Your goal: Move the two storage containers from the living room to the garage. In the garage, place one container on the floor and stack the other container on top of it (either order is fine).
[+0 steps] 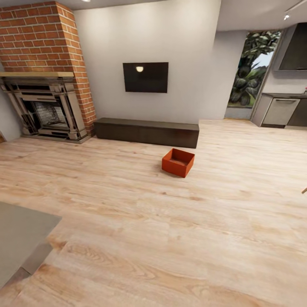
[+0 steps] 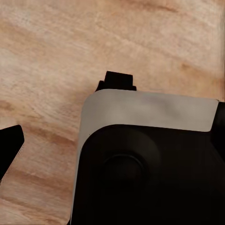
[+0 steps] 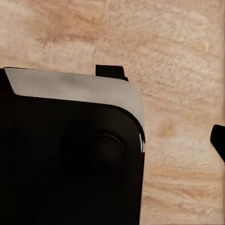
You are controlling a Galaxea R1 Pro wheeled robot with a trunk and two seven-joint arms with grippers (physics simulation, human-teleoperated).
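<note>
Head cam: high, looks fwd/down across plank floor (image 1: pixel 179 238) to TV wall (image 1: pixel 183 38). Both wrist cams: close, face down at same planks past robot's body.

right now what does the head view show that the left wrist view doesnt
The head view shows the orange-red storage container standing open on the floor near the low dark cabinet, plus the brick fireplace and wall TV. The left wrist view shows a close-up of a black and grey robot body. Both views take in the light wood-plank floor.

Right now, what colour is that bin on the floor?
Orange-red, inside and out; the bin shows best in the head view.
</note>
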